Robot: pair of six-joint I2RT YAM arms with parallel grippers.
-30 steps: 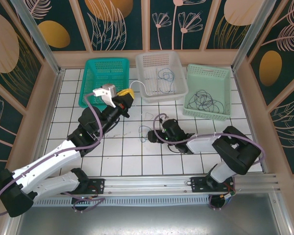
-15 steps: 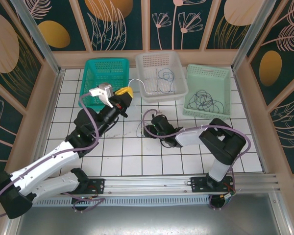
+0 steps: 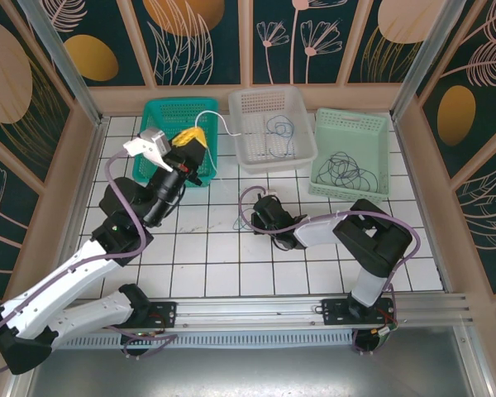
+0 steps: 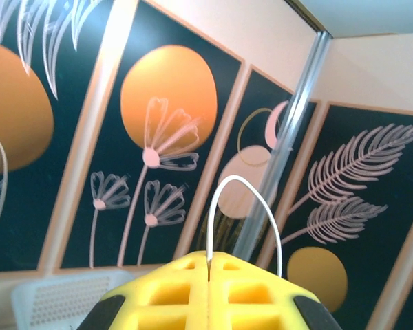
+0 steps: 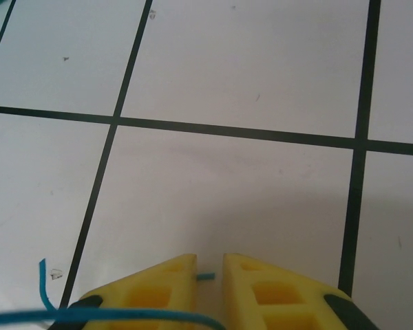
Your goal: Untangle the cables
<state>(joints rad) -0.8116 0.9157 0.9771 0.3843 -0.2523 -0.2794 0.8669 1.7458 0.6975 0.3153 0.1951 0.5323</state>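
Observation:
My left gripper (image 3: 192, 139) hangs over the teal basket (image 3: 153, 116), shut on a thin white cable (image 3: 219, 124). In the left wrist view the yellow fingers (image 4: 210, 258) meet with the white cable (image 4: 244, 180) arching up out of the seam. My right gripper (image 3: 256, 219) is low over the tiles at mid-table. Its jaws (image 5: 210, 260) stand nearly together with a narrow gap, and the end of a blue cable (image 5: 205, 276) pokes into that gap. The same blue cable also runs across the left finger.
A white basket (image 3: 302, 103) at the back holds thin cables (image 3: 277, 128). The pale green basket (image 3: 380, 124) to its right holds dark coiled cables (image 3: 347, 172). Wooden walls close in both sides and the back.
My left arm has swung back and to the left with the white cable, further over the teal basket. My right gripper's jaws have closed in.

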